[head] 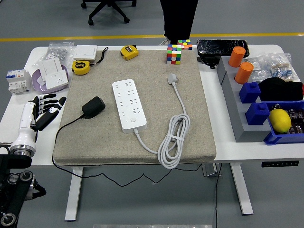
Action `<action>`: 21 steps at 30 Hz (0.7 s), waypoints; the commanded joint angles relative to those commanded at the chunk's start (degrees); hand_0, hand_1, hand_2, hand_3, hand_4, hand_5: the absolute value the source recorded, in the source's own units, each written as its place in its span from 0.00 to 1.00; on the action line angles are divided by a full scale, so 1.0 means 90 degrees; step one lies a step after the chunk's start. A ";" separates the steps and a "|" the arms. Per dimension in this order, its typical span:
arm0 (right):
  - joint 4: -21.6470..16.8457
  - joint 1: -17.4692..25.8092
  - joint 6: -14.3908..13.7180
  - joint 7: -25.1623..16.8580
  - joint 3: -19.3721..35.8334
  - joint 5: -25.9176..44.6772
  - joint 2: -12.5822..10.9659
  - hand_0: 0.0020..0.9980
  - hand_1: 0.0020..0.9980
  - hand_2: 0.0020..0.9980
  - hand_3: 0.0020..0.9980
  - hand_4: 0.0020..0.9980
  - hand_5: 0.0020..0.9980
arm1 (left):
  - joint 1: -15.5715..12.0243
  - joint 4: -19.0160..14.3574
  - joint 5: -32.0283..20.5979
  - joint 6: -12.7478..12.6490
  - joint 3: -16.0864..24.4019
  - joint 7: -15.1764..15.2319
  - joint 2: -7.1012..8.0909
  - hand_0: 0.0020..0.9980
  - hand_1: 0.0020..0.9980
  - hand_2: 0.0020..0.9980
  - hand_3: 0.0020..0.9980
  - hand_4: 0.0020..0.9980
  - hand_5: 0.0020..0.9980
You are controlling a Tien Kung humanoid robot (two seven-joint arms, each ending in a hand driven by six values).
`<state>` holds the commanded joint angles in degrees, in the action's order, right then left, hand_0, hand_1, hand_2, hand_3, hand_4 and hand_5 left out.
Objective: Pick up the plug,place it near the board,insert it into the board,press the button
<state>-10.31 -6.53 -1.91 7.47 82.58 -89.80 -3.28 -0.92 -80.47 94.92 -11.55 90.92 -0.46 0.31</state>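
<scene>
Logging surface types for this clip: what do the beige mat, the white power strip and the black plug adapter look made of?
The beige mat looks like woven fabric or felt: matte, with a grainy weave. The white power strip seems smooth, slightly glossy hard plastic with a moulded shell. The black plug adapter looks like matte black plastic, its cable probably rubber-sheathed. The left hand hovers open nearby.

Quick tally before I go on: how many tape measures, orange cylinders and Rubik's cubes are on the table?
Yellow tape measures: 2
Orange cylinders: 2
Rubik's cubes: 2
Total: 6
</scene>
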 joint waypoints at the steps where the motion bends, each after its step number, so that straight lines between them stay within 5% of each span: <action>1: 0.0000 0.0003 0.0003 0.0004 0.0011 -0.0015 -0.0003 0.62 0.58 0.61 0.54 0.87 0.60 | 0.0007 0.0001 0.0001 0.0003 0.0012 -0.0003 0.0007 0.68 0.67 0.65 0.68 0.94 0.61; 21: 0.0000 -0.0077 0.0010 0.0009 0.0038 -0.0105 0.0056 0.62 0.58 0.61 0.54 0.87 0.60 | 0.0044 -0.0009 0.0152 -0.0006 0.0190 -0.0004 0.0003 0.67 0.67 0.64 0.68 0.93 0.61</action>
<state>-10.31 -7.22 -1.82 7.54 82.92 -90.75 -2.77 -0.52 -80.55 96.29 -11.61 92.63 -0.50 0.33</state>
